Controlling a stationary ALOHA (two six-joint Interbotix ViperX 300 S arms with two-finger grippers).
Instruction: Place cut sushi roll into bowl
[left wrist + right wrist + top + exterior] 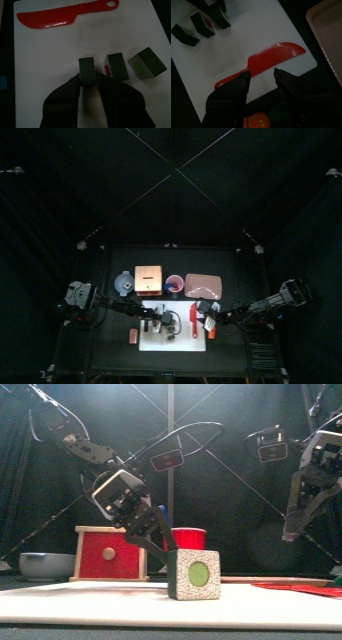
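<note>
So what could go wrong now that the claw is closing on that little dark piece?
The left gripper straddles one sushi piece while a second piece stands right beside it, so a jaw could knock that over. The piece is small and may slip out or tip. The bowl sits off the white board, so it could drop during the carry.

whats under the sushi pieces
A white cutting board: all three sushi pieces stand on it, with the red knife lying flat farther along. The left gripper brackets one piece, covering the board right beneath it.
</note>
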